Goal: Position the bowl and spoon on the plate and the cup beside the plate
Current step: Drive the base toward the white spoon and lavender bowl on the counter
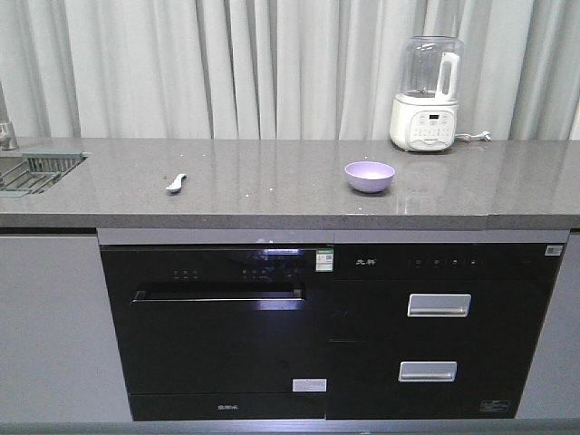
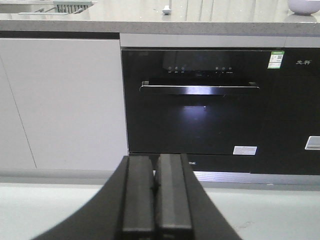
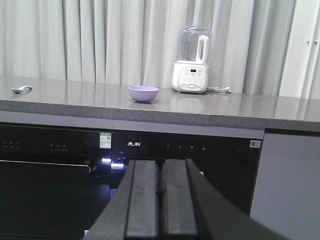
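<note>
The bowl sits near the blender, the spoon well apart from it; the left claw and right claw are each pressed together.

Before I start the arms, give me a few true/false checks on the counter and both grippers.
The bowl sits on the counter. True.
The spoon lies inside the bowl. False: it lies on the counter, apart from the bowl, nearer the sink.
The left gripper has its jaws shut. True.
The right gripper holds the bowl. False: its jaws are shut on nothing, well short of the counter.
</note>
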